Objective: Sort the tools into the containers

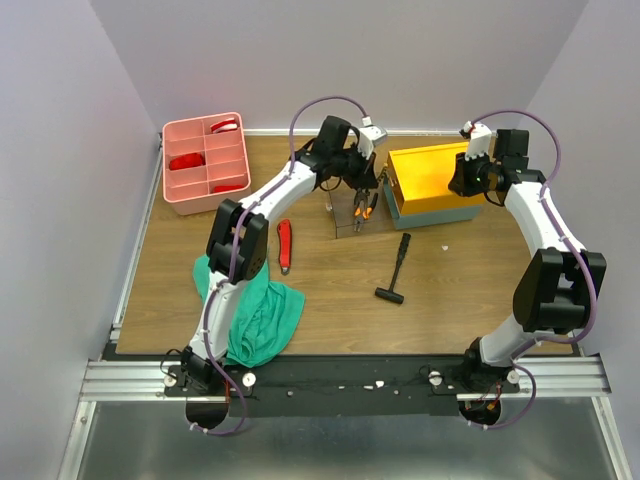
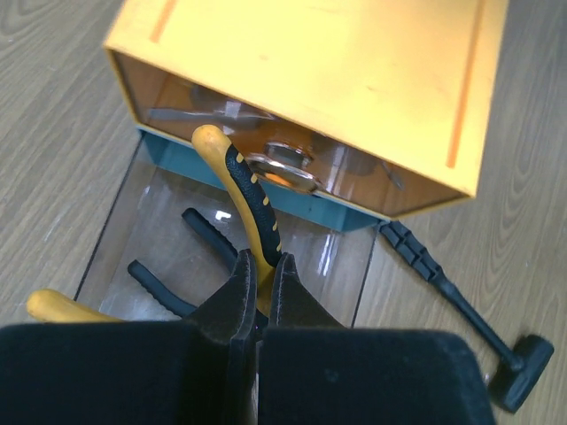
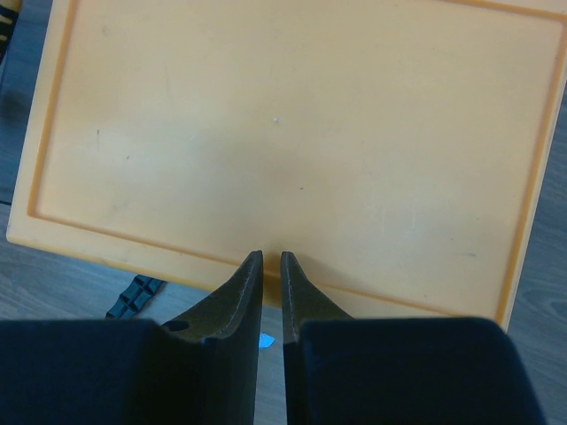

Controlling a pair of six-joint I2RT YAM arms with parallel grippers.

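Note:
The toolbox (image 1: 432,172) with yellow top and grey base stands at the back right, and its clear drawer (image 2: 133,230) is pulled out toward the left. My left gripper (image 1: 360,203) is shut on one handle of orange-and-black pliers (image 2: 251,197) and holds them over the drawer; its fingertips (image 2: 241,273) pinch that handle. The pliers also show in the top view (image 1: 364,208). My right gripper (image 3: 272,258) is shut and empty, just above the toolbox's yellow lid (image 3: 292,133). A black hammer (image 1: 395,269) and a red-handled tool (image 1: 285,245) lie on the table. The pink tray (image 1: 171,136) holds red tools.
A green cloth (image 1: 262,312) lies crumpled at the front left by the left arm's base. Two black handles (image 2: 208,232) lie in the clear drawer. The hammer (image 2: 461,301) lies right of the drawer. Grey walls close in the table.

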